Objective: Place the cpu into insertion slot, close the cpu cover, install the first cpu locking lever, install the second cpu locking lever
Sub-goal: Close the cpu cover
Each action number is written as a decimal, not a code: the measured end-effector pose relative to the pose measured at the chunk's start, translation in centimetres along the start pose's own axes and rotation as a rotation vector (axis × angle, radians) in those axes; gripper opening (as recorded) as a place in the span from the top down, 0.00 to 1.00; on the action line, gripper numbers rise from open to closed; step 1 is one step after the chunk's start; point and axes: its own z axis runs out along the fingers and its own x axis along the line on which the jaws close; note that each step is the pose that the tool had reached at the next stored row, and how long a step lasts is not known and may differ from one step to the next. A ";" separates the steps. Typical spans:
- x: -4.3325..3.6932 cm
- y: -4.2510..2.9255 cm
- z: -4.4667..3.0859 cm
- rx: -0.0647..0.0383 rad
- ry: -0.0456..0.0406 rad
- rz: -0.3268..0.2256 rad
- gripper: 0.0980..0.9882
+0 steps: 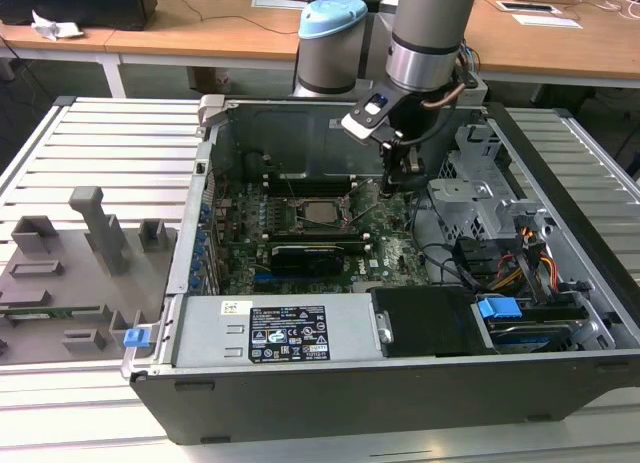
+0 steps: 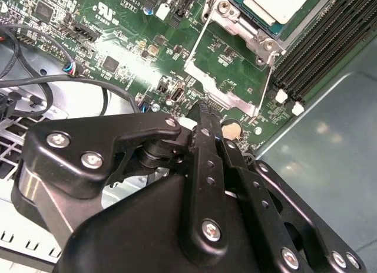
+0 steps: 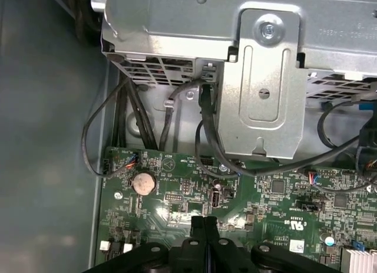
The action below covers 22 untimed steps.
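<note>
Gripper (image 2: 203, 111) (jaws together) near the cpu (image 2: 277, 3)

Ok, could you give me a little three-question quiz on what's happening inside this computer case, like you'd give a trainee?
1. True or false: the cpu already lies in the insertion slot.
2. Pick one: the pincer is A) wide open, B) shut with its fingers together, C) shut on the cpu.
3. Name it: what is the round silvery disc on the green circuit board, near the pincer's tips?

Key: 1 true. 2 B. 3 a coin battery.
</note>
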 end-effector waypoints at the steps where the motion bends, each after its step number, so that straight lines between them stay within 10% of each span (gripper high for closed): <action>1: 0.00 0.00 0.08 0.000 0.0000 -0.001 0.99; 22: 0.12 -1.42 0.15 0.000 0.0001 -0.004 0.99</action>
